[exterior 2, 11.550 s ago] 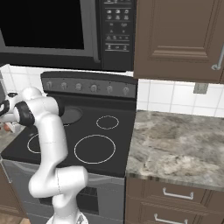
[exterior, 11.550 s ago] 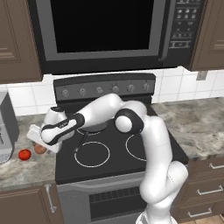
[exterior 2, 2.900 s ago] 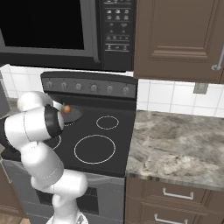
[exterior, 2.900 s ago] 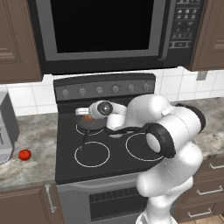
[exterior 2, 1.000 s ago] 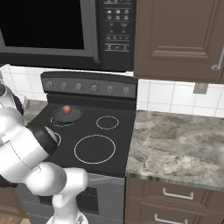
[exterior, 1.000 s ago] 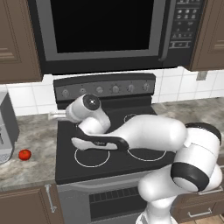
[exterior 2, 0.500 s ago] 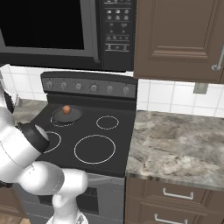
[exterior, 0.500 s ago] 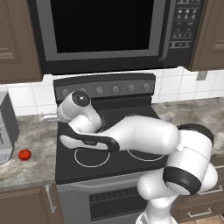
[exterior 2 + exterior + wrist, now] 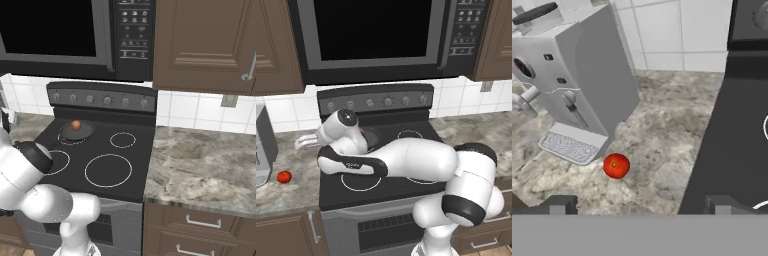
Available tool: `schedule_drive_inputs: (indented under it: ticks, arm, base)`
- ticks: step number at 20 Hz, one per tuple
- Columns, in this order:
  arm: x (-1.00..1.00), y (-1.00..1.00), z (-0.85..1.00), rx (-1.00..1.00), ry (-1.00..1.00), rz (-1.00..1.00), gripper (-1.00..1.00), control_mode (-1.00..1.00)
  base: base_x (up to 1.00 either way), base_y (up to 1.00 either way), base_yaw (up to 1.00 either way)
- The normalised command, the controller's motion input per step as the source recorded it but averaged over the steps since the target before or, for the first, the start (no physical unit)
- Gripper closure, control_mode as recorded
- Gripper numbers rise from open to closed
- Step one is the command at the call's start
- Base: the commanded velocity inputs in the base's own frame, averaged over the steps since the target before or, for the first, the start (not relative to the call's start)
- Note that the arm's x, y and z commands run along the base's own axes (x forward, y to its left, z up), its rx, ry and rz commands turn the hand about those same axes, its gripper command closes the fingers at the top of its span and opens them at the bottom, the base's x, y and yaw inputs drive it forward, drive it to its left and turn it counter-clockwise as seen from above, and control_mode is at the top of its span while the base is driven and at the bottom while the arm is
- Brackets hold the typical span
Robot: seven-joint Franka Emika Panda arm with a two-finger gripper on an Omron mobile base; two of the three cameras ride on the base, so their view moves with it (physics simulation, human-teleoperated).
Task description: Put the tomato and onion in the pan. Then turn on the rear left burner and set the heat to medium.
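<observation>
The gripper [image 9: 639, 204] stands wide open with nothing between its finger tips, which sit far apart at the bottom of the hand view. It is raised over the granite counter [image 9: 657, 145] at the left edge of the stovetop [image 9: 732, 150]. The tomato [image 9: 616, 166] rests on that counter, just in front of the grey appliance [image 9: 577, 85] and apart from the stove. The onion [image 9: 76, 125] lies inside the pan [image 9: 77, 131], which sits on the rear left burner [image 9: 75, 140]. The pan's handle points toward the front left.
</observation>
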Motion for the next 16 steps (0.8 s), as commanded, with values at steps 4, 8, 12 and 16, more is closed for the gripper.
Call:
schedule_drive_inputs:
  ticks: [4, 8, 12, 16]
  arm:
    - [-0.01, 0.18, -0.28, 0.00, 0.03, 0.14, -1.00, -1.00]
    - [0.00, 0.26, -0.32, 0.00, 0.06, 0.10, -1.00, -1.00]
    - [-0.04, 0.30, -0.28, 0.00, 0.10, 0.04, -1.00, -1.00]
    - [-0.12, 0.32, -0.28, -0.01, 0.12, 0.00, -1.00, -1.00]
  base:
    - [0.00, 0.00, 0.00]
    - [0.00, 0.00, 0.00]
    - [0.00, 0.00, 0.00]
    - [0.00, 0.00, 0.00]
